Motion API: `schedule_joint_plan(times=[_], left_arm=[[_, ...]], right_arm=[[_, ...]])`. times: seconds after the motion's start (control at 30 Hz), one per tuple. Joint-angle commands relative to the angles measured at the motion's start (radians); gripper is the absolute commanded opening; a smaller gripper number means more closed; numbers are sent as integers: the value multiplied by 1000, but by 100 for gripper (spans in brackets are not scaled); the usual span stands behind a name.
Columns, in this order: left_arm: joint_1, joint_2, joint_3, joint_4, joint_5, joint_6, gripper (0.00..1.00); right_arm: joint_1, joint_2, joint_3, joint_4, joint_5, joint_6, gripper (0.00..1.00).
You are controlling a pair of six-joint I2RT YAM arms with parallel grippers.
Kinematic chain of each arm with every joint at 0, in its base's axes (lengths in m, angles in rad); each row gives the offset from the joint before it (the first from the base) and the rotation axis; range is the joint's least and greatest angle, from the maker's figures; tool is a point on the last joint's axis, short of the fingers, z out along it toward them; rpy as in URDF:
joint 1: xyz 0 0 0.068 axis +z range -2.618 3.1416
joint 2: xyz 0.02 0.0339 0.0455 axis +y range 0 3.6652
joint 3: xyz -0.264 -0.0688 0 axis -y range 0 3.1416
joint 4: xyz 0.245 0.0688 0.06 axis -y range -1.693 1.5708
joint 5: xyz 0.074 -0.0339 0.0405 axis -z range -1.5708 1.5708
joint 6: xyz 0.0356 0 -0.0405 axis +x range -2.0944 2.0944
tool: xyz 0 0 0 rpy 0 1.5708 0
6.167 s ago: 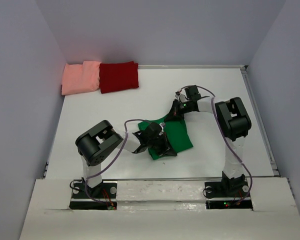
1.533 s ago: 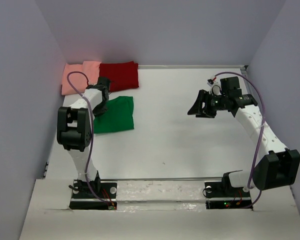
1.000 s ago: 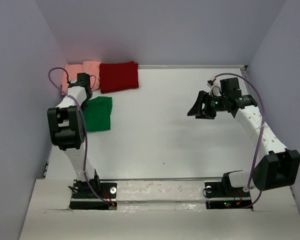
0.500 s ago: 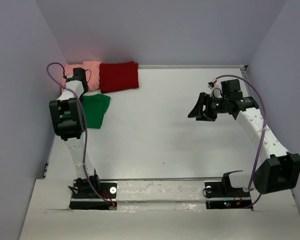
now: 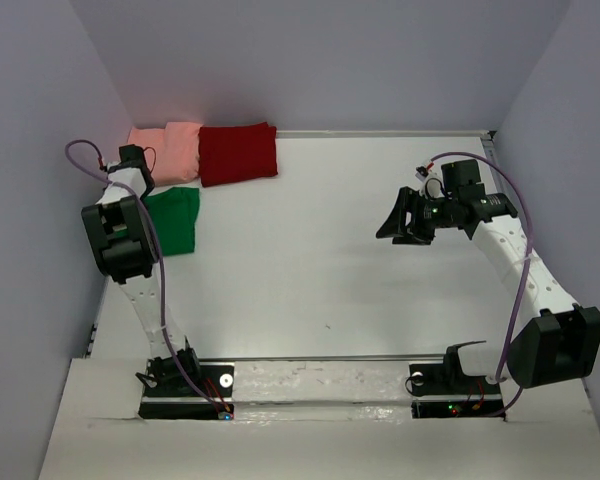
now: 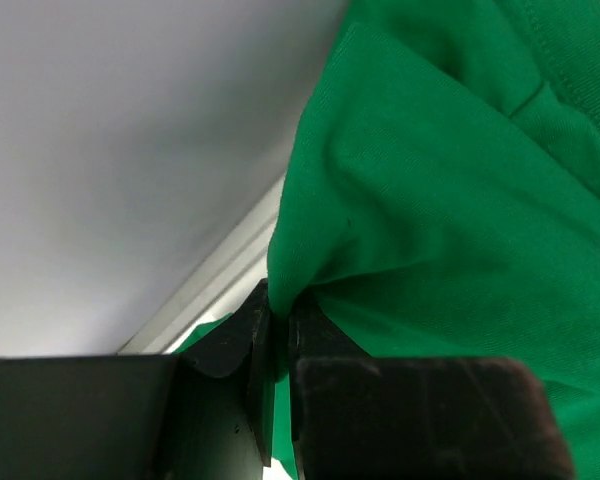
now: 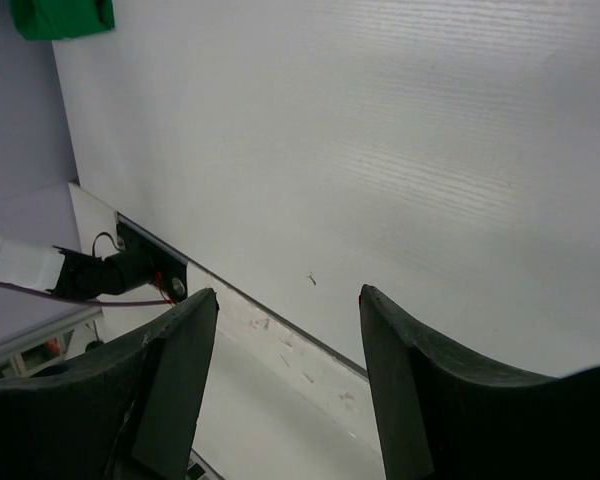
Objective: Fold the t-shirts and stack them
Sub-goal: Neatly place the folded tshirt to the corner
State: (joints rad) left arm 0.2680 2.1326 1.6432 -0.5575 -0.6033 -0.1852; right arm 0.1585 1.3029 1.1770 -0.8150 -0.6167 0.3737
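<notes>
The folded bright green t-shirt (image 5: 172, 220) lies by the left wall, just in front of the salmon-pink t-shirt (image 5: 165, 146). The dark red t-shirt (image 5: 238, 153) lies folded to the right of the pink one, at the back. My left gripper (image 5: 138, 180) is at the green shirt's far left corner. In the left wrist view my left gripper (image 6: 278, 312) is shut on a pinched fold of the green cloth (image 6: 440, 200). My right gripper (image 5: 394, 222) hovers over the right side of the table. Its fingers are open and empty (image 7: 287, 293). The green t-shirt (image 7: 62, 18) shows small and far off in that view.
The grey left wall (image 5: 40, 200) stands right beside the left arm and the green shirt. A raised rim (image 6: 215, 280) runs along the table's edge there. The white table (image 5: 330, 250) spreads between the two arms. The arm bases sit on the near ledge (image 5: 320, 385).
My left gripper has dragged the green t-shirt leftward across the table to the left wall, in front of the pink one. The right arm has risen and its gripper has opened.
</notes>
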Motion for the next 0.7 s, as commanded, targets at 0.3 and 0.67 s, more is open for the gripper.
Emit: schedule_joint_plan(times=[0.3, 0.67], left_arm=[[8, -117, 15, 53, -6, -53, 81], [-110, -247, 141, 24, -67, 9, 75]], right_arm=[[4, -5, 12, -7, -17, 5, 65], [4, 7, -7, 7, -29, 2, 65]])
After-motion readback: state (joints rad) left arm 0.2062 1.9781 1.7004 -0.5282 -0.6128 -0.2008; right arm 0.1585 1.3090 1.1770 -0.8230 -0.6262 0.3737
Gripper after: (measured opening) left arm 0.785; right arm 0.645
